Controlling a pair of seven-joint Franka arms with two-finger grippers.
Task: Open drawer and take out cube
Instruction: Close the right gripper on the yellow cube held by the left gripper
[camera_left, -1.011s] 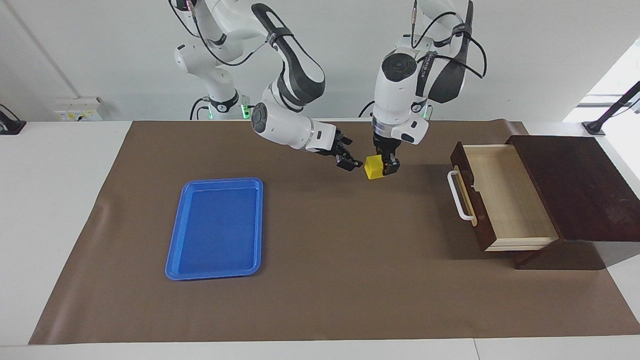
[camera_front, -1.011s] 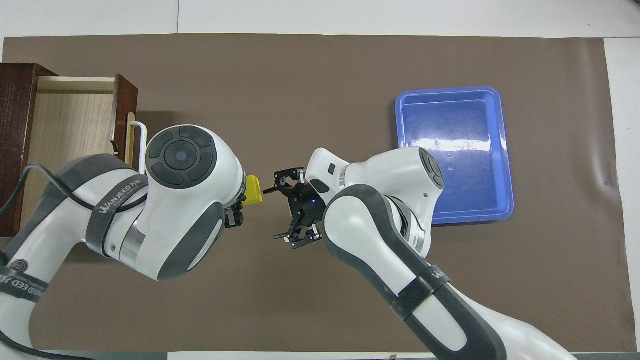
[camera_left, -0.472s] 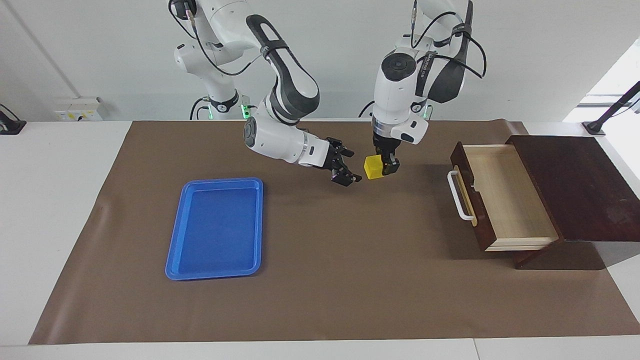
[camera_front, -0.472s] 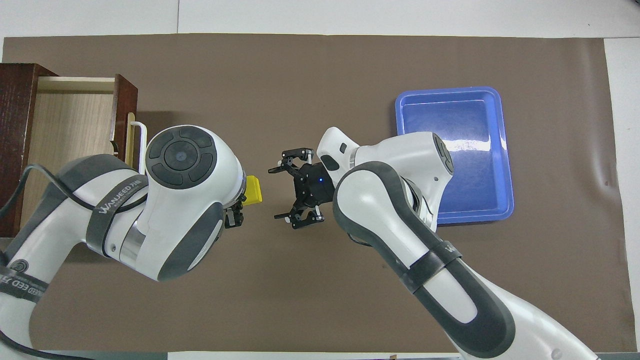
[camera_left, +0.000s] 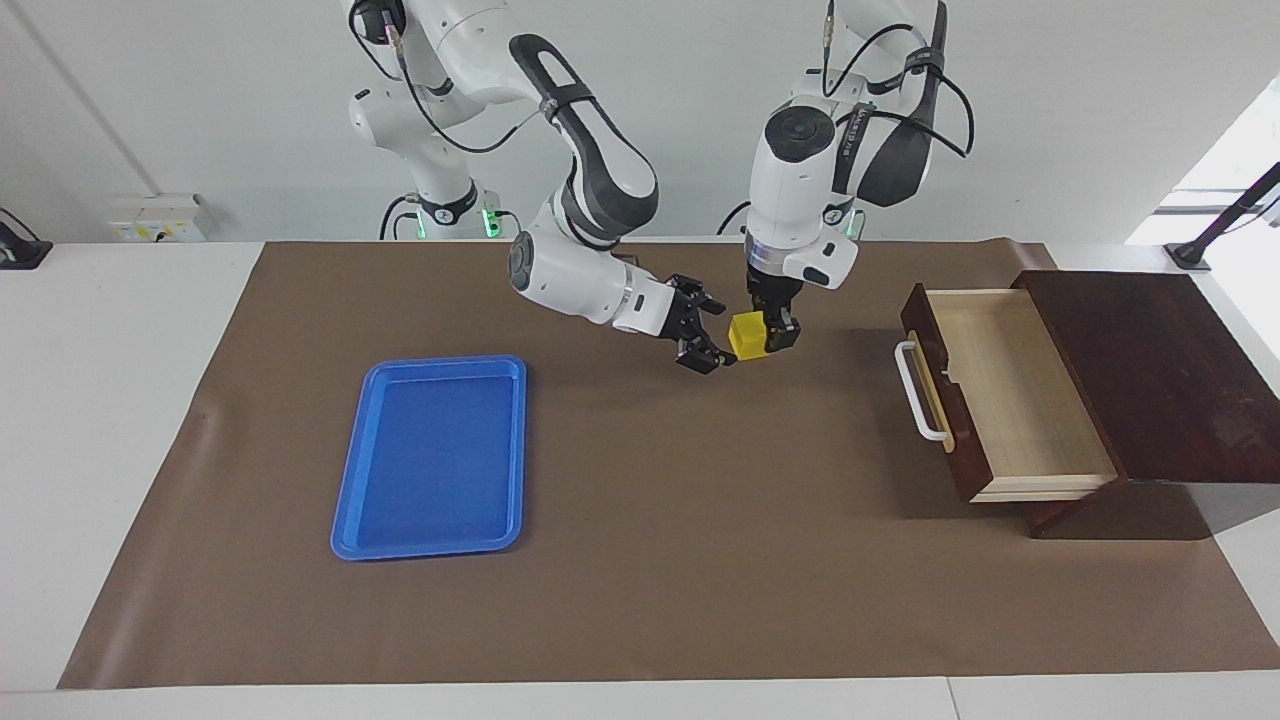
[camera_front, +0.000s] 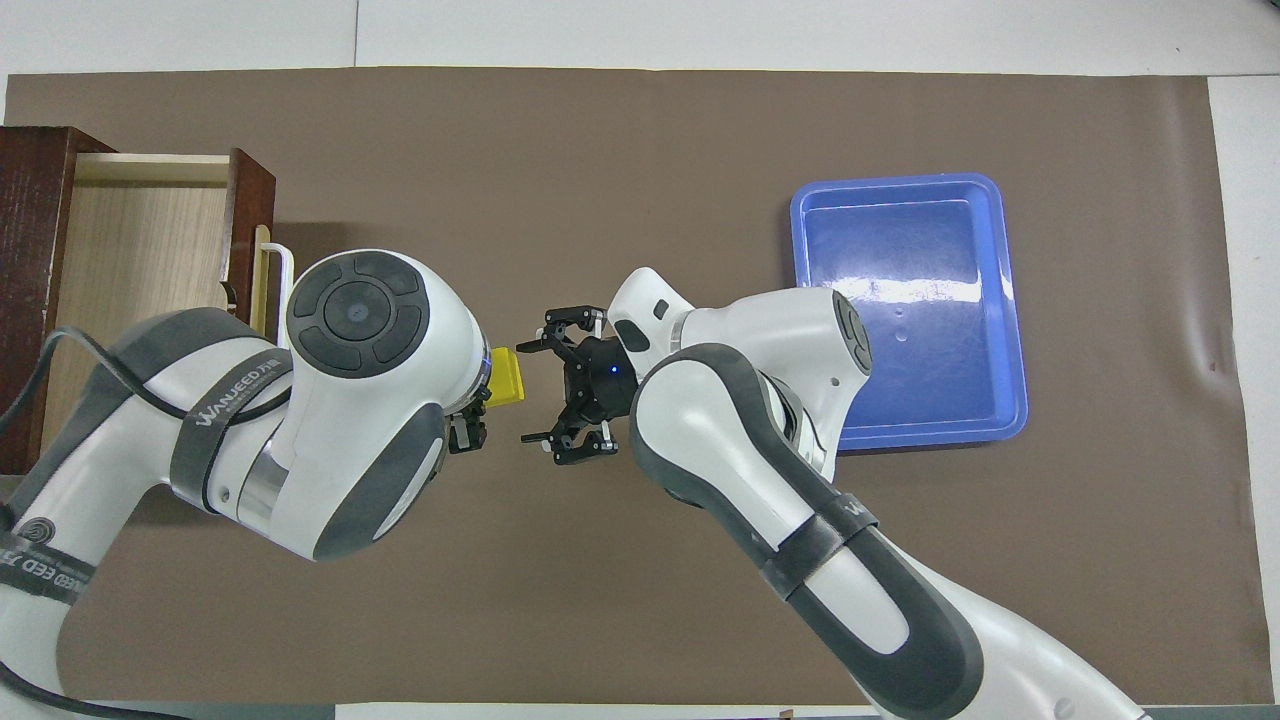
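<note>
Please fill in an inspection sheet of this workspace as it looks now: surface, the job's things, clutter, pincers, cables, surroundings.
Surface: white table under a brown mat.
Job's things: dark brown wooden drawer with white bar handle pulled open, pale interior bare; small bright yellow cube held in the air above the mat.
Clutter: flat blue plastic tray toward the right arm's end, nothing in it.
Pincers: left pincer shut on the cube; right pincer open, beside the cube, not gripping it.
Cables: black cables run along the left arm.
Surroundings: white wall; a white wall socket; a black bracket at the table's corner.
</note>
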